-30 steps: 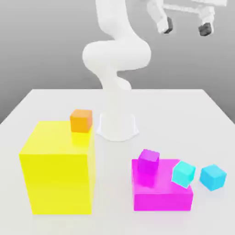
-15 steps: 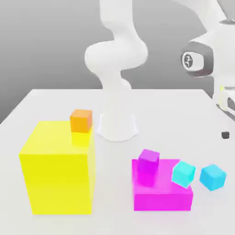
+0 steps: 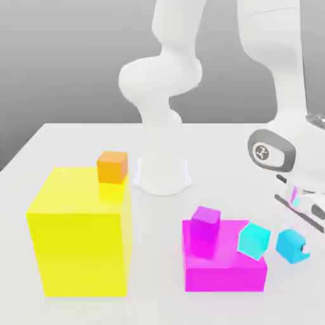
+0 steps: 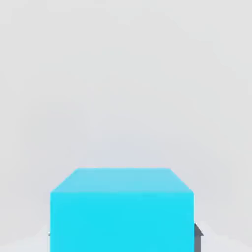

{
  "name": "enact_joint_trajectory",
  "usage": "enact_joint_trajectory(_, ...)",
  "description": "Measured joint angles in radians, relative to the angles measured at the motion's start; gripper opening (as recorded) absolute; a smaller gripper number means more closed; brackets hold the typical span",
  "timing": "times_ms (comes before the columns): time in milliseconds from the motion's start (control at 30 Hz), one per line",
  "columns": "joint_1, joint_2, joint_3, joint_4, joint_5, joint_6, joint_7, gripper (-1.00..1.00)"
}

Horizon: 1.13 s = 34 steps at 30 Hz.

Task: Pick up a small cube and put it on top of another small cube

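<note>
At the exterior view's left, on the tabletop, a large yellow block, upright, with a small orange cube on its top, towards the rear corner on the exterior view's right. Next along, farther back, the white arm base, upright on the tabletop, with pale links rising above and reaching over to the exterior view's right. Then, nearer the front, a low, flat magenta block, with a small purple cube at the rear of its top, near the corner on the exterior view's left. At the opposite side of that top, a small cyan cube, turned at an angle and overlapping the block's edge in the exterior view — impossible to tell exactly how much of its underside is supported. Just beyond, apart from the magenta block and turned at an angle too, the small blue cube, low down at the tabletop; hard to tell whether touching it or slightly raised. Farthest right, the white hand, tilted, above and behind the blue cube. In the hand view, the fingers clenched on the blue cube, one on either side, partly hidden behind it — with the cube directly between, gripped by opposite faces, and its upper part standing clear of the grip.
</note>
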Motion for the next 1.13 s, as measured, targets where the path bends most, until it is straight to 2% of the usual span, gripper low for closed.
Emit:
enact_joint_trajectory(233, -0.02, -0.2, 0.018, -0.04, 0.043, -0.16, -0.027, -1.0)
enact_joint_trajectory(367, -0.078, -0.338, -0.015, -0.093, 0.113, -0.251, -0.032, -1.0)
enact_joint_trajectory(467, -0.124, -0.444, -0.043, -0.135, 0.129, -0.316, -0.003, -1.0)
enact_joint_trajectory(800, -0.338, -0.804, -0.101, -0.281, 0.034, -0.524, 0.197, -1.0)
enact_joint_trajectory(867, -0.369, -0.813, -0.103, -0.305, 0.02, -0.508, 0.222, -1.0)
enact_joint_trajectory(1000, -0.378, -0.696, -0.106, -0.338, 0.017, -0.357, 0.228, -1.0)
enact_joint_trajectory(1033, -0.378, -0.662, -0.107, -0.345, 0.016, -0.317, 0.228, 1.0)
enact_joint_trajectory(1133, -0.378, -0.662, -0.107, -0.345, 0.016, -0.317, 0.228, 1.0)
